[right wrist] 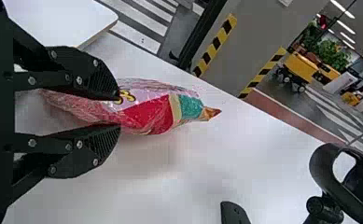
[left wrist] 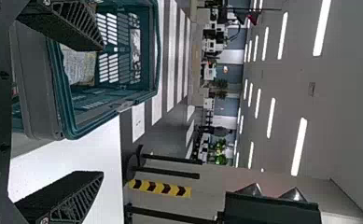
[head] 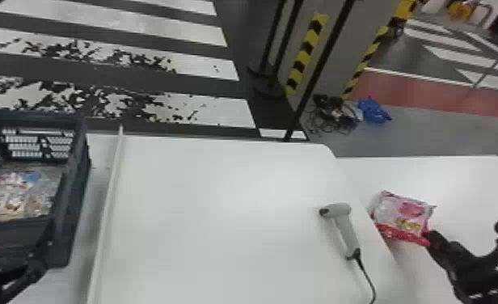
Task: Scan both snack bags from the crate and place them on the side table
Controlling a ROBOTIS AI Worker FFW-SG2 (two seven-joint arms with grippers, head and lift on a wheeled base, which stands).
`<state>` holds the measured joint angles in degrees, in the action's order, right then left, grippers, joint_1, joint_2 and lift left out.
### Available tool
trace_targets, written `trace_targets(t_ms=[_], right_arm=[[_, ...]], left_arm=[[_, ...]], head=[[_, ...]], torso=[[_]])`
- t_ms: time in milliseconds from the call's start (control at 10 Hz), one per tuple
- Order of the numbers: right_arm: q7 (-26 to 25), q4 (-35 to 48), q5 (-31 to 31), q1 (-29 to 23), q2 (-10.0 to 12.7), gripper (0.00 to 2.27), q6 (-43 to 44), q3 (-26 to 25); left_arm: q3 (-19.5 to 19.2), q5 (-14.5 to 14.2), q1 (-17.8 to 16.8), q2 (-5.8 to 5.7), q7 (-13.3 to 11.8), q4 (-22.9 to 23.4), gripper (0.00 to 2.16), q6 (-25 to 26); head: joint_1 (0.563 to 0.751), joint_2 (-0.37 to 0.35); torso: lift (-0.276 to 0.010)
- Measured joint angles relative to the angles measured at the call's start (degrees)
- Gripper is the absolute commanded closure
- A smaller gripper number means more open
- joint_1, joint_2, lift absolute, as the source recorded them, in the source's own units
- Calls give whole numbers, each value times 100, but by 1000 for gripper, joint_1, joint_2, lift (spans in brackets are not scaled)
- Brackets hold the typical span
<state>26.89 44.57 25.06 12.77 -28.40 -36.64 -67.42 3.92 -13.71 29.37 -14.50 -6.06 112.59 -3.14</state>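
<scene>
My right gripper [head: 433, 239] is over the side table [head: 478, 178], holding a pink and red snack bag [head: 406, 218] by its near edge. In the right wrist view, the bag [right wrist: 153, 109] lies pinched between the two fingers of the gripper [right wrist: 118, 112], its far end pointing away. The grey scanner [head: 346, 230] lies on the main table, left of the bag. At the lower left, my left gripper [head: 38, 258] is beside the dark crate [head: 76, 190], where a colourful printed package [head: 22, 194] lies. The left gripper [left wrist: 100, 111] stands open beside the crate wall [left wrist: 60, 93].
A raised strip [head: 112, 182] runs along the left part of the white main table [head: 220, 210], between crate and scanner. The scanner's cable [head: 367, 279] trails to the near edge. Black posts [head: 321, 60] and a striped pillar stand behind the tables.
</scene>
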Motion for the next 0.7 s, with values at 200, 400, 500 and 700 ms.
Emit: trace_targets(t_ms=[200,400,500,700], right_arm=[[0,166,7,-63,59,46,100,35],[48,935,-18,-323,357,46,313,187],[87,1402,-28,-502,534,46,483,354],[151,2792,-204,-921,1165,46,862,727]], left_arm=[[-10,6,7,0,0,23,39,11],[-8,13,1,1,0,31,39,12],[-5,21,-2,6,-3,36,39,12],[-14,56,-1,17,-4,72,39,31]], head=[[695,-350],[695,-350],[695,-350],[695,-350]], torso=[[-98],[-98],[-98],[-98]])
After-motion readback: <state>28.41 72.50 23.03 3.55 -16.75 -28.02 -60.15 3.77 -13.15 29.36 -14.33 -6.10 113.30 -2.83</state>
